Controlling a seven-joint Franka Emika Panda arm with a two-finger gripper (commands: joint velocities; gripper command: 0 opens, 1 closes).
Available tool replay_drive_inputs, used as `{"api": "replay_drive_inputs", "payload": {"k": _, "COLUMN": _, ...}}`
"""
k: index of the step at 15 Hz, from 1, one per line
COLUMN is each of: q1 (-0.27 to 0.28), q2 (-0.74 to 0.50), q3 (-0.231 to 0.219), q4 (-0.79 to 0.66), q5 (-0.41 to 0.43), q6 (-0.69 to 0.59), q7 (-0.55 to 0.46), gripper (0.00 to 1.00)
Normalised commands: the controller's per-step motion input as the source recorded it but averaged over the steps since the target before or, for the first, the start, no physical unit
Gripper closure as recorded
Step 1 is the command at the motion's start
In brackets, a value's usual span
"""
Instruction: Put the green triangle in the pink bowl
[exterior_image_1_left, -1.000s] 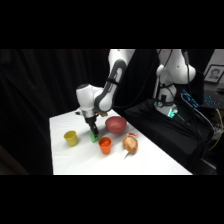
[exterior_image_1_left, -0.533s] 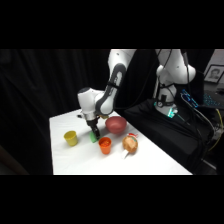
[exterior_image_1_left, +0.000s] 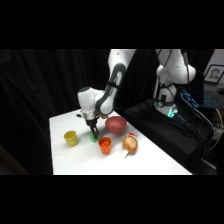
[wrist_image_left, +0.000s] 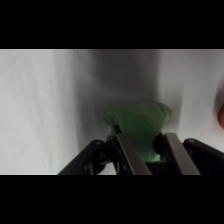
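Note:
The green triangle (exterior_image_1_left: 94, 138) sits low over the white table (exterior_image_1_left: 65, 160), between the yellow cup and the pink bowl (exterior_image_1_left: 116, 124). My gripper (exterior_image_1_left: 93, 133) comes down on it from above. In the wrist view the green triangle (wrist_image_left: 137, 117) fills the space between the two fingers (wrist_image_left: 130, 155), which are still closing, so my gripper (wrist_image_left: 143, 137) is not yet shut on it. The pink bowl stands just to the right of the gripper, apart from it, and its inside looks bare.
A yellow cup (exterior_image_1_left: 71, 137) stands left of the gripper and an orange cup (exterior_image_1_left: 105, 145) just in front of it. A tan, onion-like object (exterior_image_1_left: 130, 144) lies right of the orange cup. Dark cloth and equipment (exterior_image_1_left: 170, 107) border the table's right side.

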Motion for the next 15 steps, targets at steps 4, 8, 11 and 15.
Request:
{"api": "replay_drive_inputs", "payload": {"k": 4, "q1": -0.005, "q2": -0.05, "q3": 0.011, "q4": -0.12, "q5": -0.078, "q6": 0.15, "q7": 0.06, "gripper": 0.96}}
{"api": "replay_drive_inputs", "payload": {"k": 8, "q1": 0.0, "q2": -0.38, "q3": -0.022, "q4": -0.33, "q5": -0.109, "q6": 0.03, "q7": 0.05, "gripper": 0.94}}
{"api": "replay_drive_inputs", "payload": {"k": 11, "q1": 0.013, "q2": -0.58, "q3": -0.053, "q4": -0.43, "q5": -0.138, "q6": -0.09, "q7": 0.05, "gripper": 0.94}}
{"api": "replay_drive_inputs", "payload": {"k": 15, "q1": 0.042, "q2": -0.54, "q3": -0.061, "q4": -0.35, "q5": -0.141, "q6": -0.17, "q7": 0.07, "gripper": 0.94}}
